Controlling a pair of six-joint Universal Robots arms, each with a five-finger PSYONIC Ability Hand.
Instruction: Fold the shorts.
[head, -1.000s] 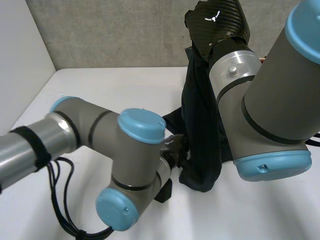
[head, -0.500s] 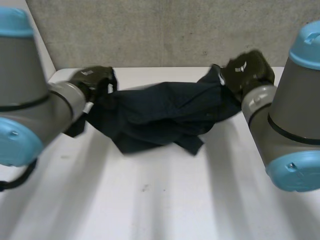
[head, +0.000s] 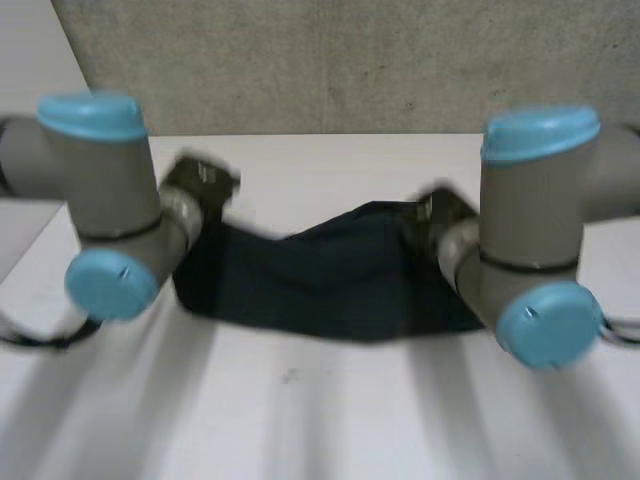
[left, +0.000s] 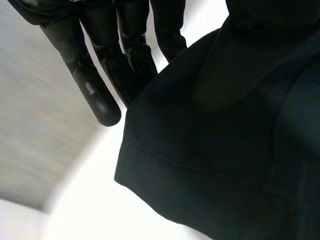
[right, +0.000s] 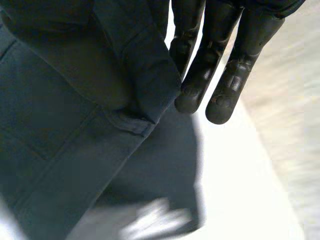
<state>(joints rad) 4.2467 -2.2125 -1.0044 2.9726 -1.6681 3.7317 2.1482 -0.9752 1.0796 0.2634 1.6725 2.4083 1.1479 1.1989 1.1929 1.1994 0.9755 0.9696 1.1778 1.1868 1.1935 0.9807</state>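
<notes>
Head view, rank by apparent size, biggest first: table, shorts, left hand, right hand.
1. table
2. shorts
3. left hand and right hand: they look about alike, and each is partly hidden behind its arm, so I won't rank them.

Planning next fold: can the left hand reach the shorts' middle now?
Probably not: left hand pinches the shorts' left end, right hand the other end; it must release first.
</notes>
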